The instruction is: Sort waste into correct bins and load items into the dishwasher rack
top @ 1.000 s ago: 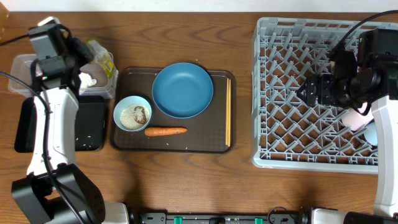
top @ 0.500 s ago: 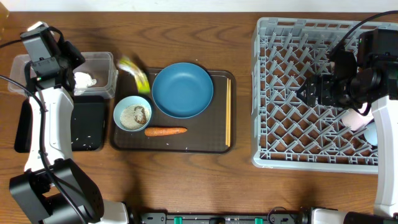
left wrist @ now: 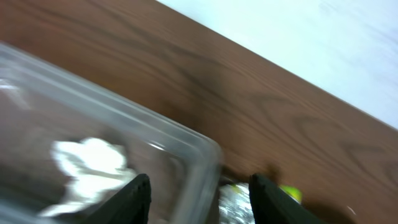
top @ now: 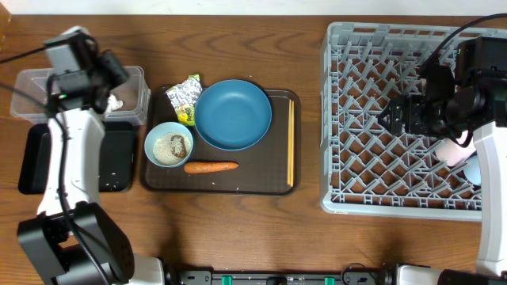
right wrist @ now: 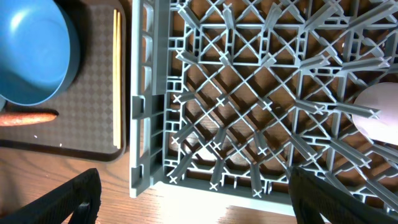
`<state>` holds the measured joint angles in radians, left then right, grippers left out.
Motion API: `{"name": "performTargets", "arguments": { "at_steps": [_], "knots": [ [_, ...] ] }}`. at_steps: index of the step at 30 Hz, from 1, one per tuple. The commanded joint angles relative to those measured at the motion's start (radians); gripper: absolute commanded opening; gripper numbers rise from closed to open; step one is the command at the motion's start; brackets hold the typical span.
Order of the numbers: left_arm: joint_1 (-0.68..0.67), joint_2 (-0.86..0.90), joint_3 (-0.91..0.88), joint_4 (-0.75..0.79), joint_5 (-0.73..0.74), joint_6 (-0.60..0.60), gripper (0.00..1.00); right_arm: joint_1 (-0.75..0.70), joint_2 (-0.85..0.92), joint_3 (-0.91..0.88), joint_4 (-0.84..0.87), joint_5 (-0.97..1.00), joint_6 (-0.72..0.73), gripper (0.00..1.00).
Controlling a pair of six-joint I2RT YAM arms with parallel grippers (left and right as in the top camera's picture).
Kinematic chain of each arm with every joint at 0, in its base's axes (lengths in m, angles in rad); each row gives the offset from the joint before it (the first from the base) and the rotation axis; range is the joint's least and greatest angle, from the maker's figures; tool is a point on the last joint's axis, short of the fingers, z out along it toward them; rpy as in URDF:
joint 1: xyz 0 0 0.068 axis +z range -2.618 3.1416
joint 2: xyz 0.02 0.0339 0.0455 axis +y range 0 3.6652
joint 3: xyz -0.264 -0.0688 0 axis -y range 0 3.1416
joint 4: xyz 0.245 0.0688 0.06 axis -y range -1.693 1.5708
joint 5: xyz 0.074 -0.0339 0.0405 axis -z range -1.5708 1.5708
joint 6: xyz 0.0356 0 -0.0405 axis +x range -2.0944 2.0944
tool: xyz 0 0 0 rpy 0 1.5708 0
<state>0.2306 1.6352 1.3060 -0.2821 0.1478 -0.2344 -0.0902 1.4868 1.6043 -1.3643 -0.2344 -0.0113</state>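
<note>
Waste sorting: your left end effector [left wrist: 200,199] hangs wide and empty over the tub [left wrist: 186,140]. Next, grasp the wrapper [top: 184,96] on the tray [top: 245,179]. Your right end effector [right wrist: 193,200] hangs wide too.

Even, bright light with soft shadows; the left wrist view is blurred, its clear tub [left wrist: 155,134] smeared; other views sharp.

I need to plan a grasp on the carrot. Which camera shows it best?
Overhead: the whole carrot lies on the brown tray beside the small bowl. The right wrist view cuts it off at its left edge; the left wrist view misses it.
</note>
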Motion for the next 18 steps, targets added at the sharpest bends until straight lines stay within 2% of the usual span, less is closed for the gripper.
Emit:
{"name": "performTargets", "arguments": {
  "at_steps": [1, 11, 18],
  "knots": [
    [-0.056, 0.044, 0.007, -0.005, 0.043, 0.006, 0.54, 0.008, 0.004, 0.003, 0.0, 0.002, -0.013, 0.89],
    [-0.151, 0.233, 0.007, 0.057, 0.043, 0.006, 0.58, 0.008, 0.004, 0.003, -0.002, 0.002, -0.013, 0.89],
    [-0.189, 0.256, 0.007, 0.131, 0.051, 0.005, 0.58, 0.008, 0.004, 0.003, -0.001, 0.002, -0.013, 0.89]
  ]
}}
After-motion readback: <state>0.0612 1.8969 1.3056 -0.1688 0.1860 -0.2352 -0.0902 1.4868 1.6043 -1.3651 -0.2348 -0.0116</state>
